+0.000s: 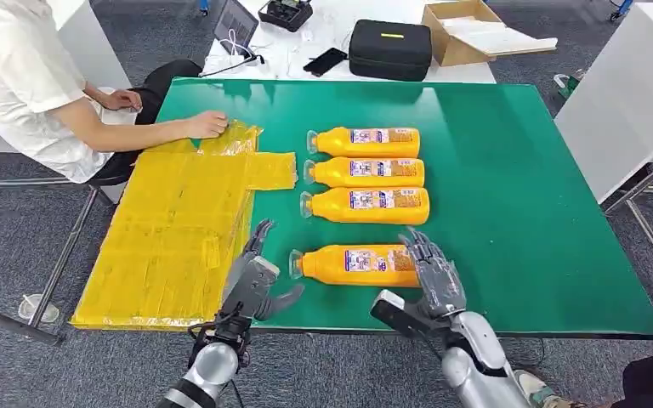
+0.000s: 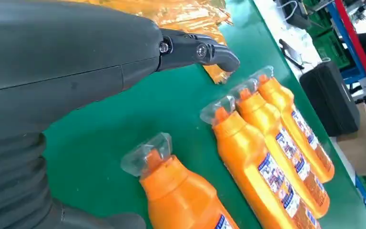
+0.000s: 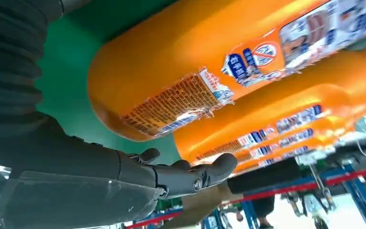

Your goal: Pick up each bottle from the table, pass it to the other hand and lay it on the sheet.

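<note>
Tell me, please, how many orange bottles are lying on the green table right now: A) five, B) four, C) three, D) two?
B: the head view shows three bottles lying side by side and a fourth bottle apart from them, nearer the robot, between its left hand and right hand.

We see our left arm come up from the lower edge, its silver forearm ending in the left hand (image 1: 255,285), held with fingers apart, thumb stuck out sideways, nothing in its grasp. Our right arm rises on the other side, wrist bent inward, and the right hand (image 1: 432,274) is likewise spread, fingers reaching forward and slightly apart, with nothing gripped. The two hands are level with each other, well apart.
</note>
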Motion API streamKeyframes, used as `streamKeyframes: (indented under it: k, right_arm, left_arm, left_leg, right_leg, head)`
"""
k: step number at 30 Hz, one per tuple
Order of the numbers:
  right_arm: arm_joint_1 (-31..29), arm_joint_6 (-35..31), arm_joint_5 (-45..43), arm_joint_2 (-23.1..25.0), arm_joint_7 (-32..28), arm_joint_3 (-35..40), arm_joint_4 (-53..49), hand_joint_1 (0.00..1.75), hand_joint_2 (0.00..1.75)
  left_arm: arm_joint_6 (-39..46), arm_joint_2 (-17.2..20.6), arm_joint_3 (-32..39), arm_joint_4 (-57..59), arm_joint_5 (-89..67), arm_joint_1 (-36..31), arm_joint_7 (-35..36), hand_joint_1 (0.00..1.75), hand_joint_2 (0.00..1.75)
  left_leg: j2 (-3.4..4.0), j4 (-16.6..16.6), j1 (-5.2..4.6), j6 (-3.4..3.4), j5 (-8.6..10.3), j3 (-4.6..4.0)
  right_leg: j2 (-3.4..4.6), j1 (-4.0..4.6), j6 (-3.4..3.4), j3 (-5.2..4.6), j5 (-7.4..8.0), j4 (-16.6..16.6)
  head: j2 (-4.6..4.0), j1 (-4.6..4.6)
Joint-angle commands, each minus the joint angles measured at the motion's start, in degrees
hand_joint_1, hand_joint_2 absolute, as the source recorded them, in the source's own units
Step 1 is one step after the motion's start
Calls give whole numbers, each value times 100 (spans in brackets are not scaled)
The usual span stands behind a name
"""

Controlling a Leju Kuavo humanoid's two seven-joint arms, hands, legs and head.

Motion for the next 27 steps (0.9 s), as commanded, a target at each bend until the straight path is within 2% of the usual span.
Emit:
streamKeyframes:
  k: [1,7,10,11,18,22,27]
  right_arm:
    - [-606,194,37,-151,83,316,687,0,175]
    - [-606,194,37,-151,83,316,687,0,175]
    - [-631,275,38,-196,86,415,645,0,175]
    - [-649,323,17,-193,96,437,634,0,175]
    - [-692,864,-93,-429,328,824,524,0,175]
    - [-826,1598,-219,-670,546,1175,470,0,175]
    - [-1064,2152,-337,-985,776,1592,616,0,175]
  left_arm:
    - [-60,28,-273,443,23,-340,30,0,175]
    - [-60,28,-273,443,23,-340,30,0,175]
    - [-43,30,-297,463,32,-365,35,0,175]
    - [-44,25,-305,469,33,-371,42,0,175]
    - [-42,55,-397,521,15,-394,124,0,175]
    - [-55,44,-417,614,-7,-423,150,0,175]
    - [-79,-10,-407,780,15,-503,131,0,175]
  left_leg:
    - [13,-2,3,0,0,7]
    - [9,0,3,1,0,5]
    - [36,1,13,4,-1,21]
    - [16,1,3,1,0,6]
    - [18,1,5,1,-3,10]
    - [9,1,2,1,-1,3]
    - [9,1,3,2,1,11]
  right_leg:
    - [7,5,-10,5,4,-5]
    - [4,4,-8,4,4,-3]
    - [18,19,-24,21,14,-15]
    - [8,6,-11,4,5,-3]
    - [8,8,-14,9,4,-5]
    - [4,3,-6,2,2,-1]
    - [1,5,-9,10,4,-4]
  head:
    - [0,0]
    - [0,0]
    - [2,0]
    - [2,0]
    - [0,-2]
    - [0,0]
    - [0,0]
